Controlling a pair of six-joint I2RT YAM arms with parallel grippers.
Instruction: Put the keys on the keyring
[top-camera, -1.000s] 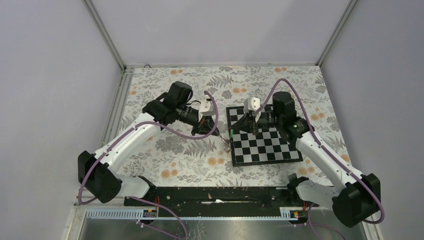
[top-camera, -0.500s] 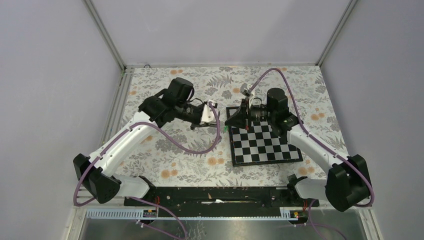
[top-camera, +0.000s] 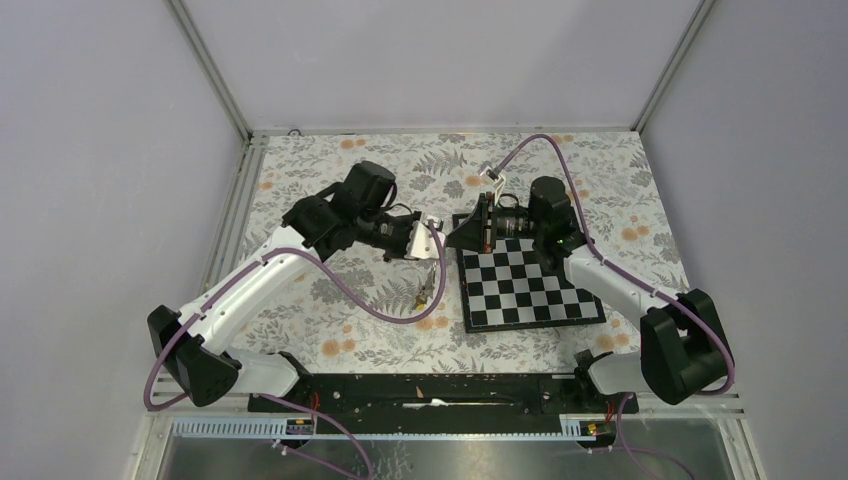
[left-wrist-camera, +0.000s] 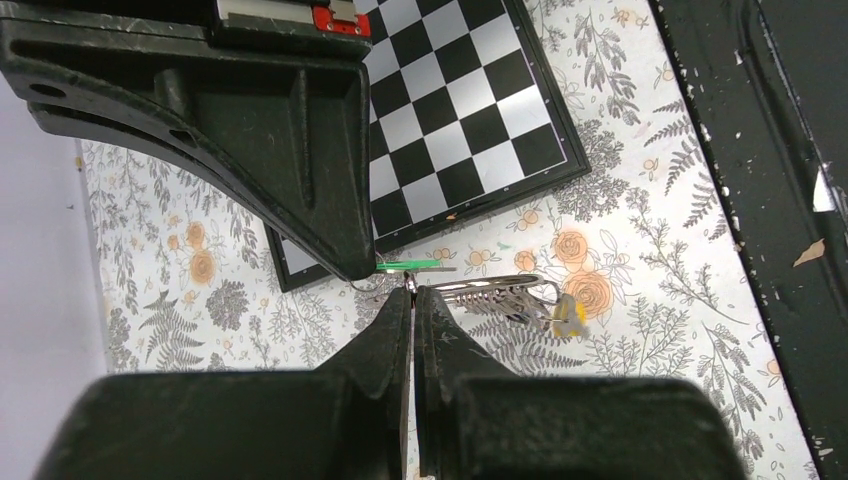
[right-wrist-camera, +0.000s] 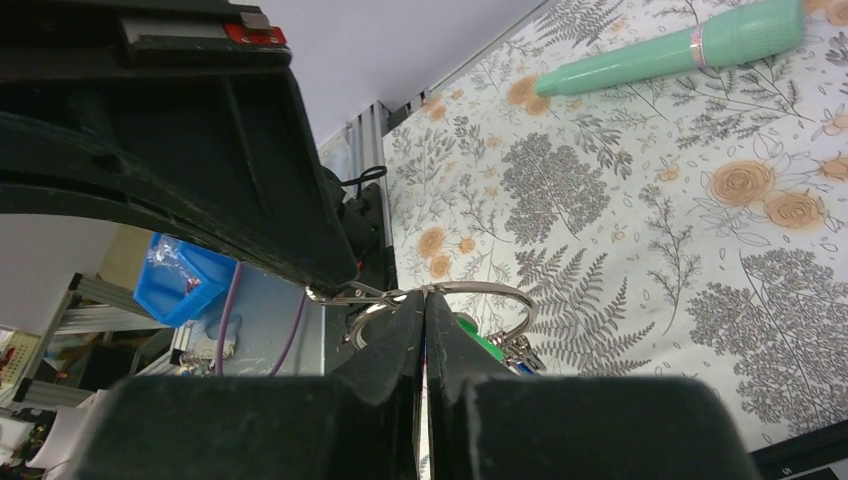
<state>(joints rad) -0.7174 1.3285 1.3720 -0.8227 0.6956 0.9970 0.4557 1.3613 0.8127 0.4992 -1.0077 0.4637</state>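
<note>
The keyring (top-camera: 425, 292) hangs in the air just left of the chessboard, held between both grippers. My left gripper (left-wrist-camera: 413, 291) is shut on the thin ring wire. The silvery keys (left-wrist-camera: 500, 296) and a yellow-headed key (left-wrist-camera: 568, 315) trail off to its right. A green-headed key (left-wrist-camera: 405, 265) sits right at the meeting point. My right gripper (right-wrist-camera: 425, 293) is shut on the ring's arc (right-wrist-camera: 490, 290), with the green key head (right-wrist-camera: 482, 337) just behind its finger. From above, the left gripper (top-camera: 437, 247) and the right gripper (top-camera: 451, 240) meet tip to tip.
The chessboard (top-camera: 530, 290) lies right of the grippers on the floral cloth. A long teal pen-like stick (right-wrist-camera: 670, 45) lies on the cloth at the far side. A black rail (top-camera: 430, 388) runs along the near edge.
My right gripper swung left off the chessboard and met the left gripper. The left gripper stayed at about the same height, and the key bunch now hangs below both.
</note>
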